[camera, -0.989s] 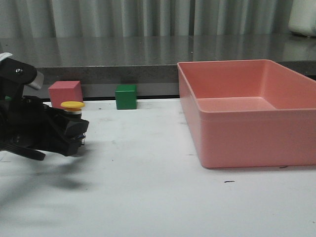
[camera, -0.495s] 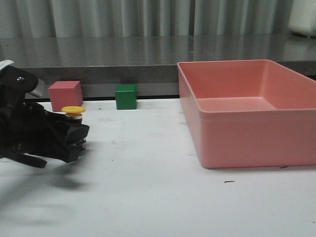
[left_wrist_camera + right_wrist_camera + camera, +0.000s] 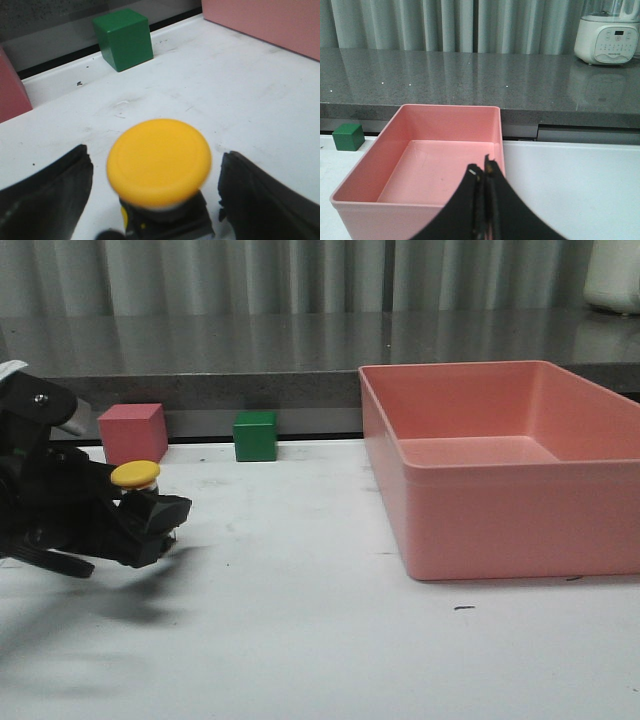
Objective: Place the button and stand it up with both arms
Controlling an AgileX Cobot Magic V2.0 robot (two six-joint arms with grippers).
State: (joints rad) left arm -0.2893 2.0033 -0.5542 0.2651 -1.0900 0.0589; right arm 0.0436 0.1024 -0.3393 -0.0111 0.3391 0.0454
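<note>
Bin (image 3: 500, 470) and white table (image 3: 320, 640) unchanged; pink cube (image 3: 132, 430) and green cube (image 3: 255, 435) sit as before. Left gripper (image 3: 150, 515) has sunk lower over the last second — jaws spread either side of the button (image 3: 135, 480), cap now tipped. Probably release, standing unproven. Right gripper (image 3: 485, 200) — jaws together, empty
</note>
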